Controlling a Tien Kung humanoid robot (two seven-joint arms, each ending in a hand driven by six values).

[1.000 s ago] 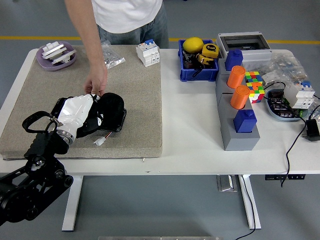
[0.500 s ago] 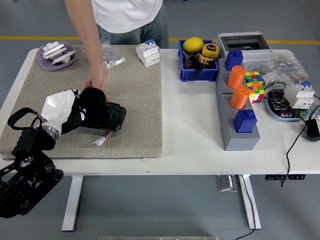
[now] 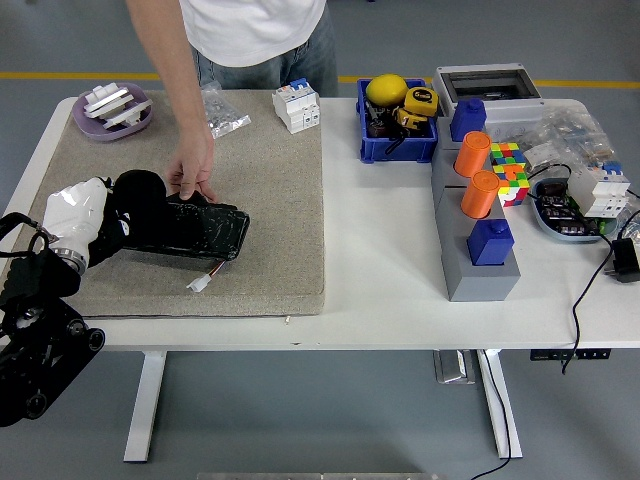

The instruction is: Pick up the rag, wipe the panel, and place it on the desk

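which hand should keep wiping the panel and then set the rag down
Left. The left hand already grips the black rag at the panel's left end, which a person's hand steadies. The right hand is out of view.

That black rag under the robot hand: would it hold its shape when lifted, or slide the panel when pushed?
The rag looks bunched and rounded, so probably floppy and light. The left robot hand presses it on the glossy black panel, which might slide; a person's hand appears to steady its far edge.

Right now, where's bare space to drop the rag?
Bare mat right of the panel, and bare table between the mat and the grey block. Crowded: the right end, and around the left hand, rag and the person's hand.
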